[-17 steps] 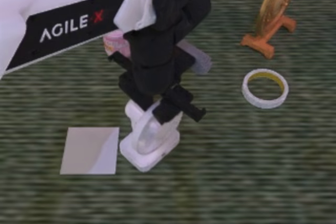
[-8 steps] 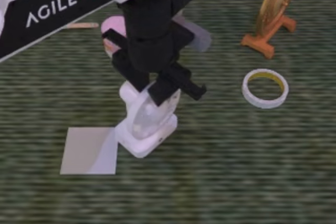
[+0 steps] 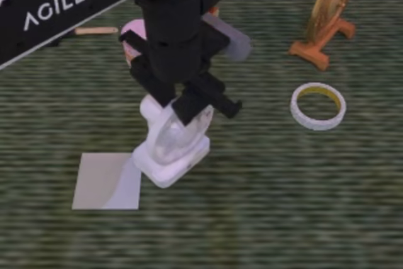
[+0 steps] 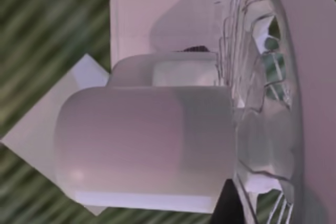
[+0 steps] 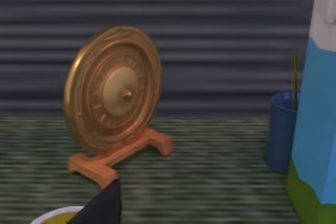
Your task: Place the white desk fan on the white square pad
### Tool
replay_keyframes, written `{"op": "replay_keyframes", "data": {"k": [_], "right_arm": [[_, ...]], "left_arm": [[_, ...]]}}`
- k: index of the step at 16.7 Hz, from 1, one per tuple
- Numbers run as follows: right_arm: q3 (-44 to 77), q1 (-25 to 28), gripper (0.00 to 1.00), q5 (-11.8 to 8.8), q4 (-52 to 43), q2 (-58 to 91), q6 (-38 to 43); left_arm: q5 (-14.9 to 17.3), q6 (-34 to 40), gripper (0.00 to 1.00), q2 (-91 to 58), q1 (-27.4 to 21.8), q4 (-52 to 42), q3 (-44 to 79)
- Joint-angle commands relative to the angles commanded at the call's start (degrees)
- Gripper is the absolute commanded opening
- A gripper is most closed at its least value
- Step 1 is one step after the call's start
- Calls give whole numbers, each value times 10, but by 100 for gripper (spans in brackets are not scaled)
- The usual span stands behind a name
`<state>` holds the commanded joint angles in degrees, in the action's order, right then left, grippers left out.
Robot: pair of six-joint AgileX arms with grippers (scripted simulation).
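Our left hand (image 3: 179, 102) was clamped on the white desk fan (image 3: 170, 149), which hung upright directly beneath it. Just beside the fan's base, toward the tabletop's left, lay the white square pad (image 3: 104, 182); the base only overlapped the pad's right edge. We judged the pickup done and the carry partly done, with centring and release left. Farther off, "AGILE X" read on our arm. Our right hand (image 5: 102, 208) sat parked near the tape ring (image 3: 318, 106), its grip unclear.

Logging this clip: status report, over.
Left end effector shut on white desk fan, at white square pad's right edge. Right arm out of top view. Path clear.
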<state>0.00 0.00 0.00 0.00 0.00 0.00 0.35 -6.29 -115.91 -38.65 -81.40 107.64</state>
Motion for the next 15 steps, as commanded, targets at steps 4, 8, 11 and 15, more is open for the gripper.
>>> {"op": "replay_keyframes", "data": {"k": [4,8,11,15], "right_arm": [[0,0,100,0,0,0,0],[0,0,100,0,0,0,0],[0,0,100,0,0,0,0],[0,0,100,0,0,0,0]], "left_arm": [[-1,-111,0,32,29,4,-39],[-2,-293,0,84,73,12,-100],[-3,-433,0,127,109,20,-152],[-3,-562,0,177,147,32,-208]]}}
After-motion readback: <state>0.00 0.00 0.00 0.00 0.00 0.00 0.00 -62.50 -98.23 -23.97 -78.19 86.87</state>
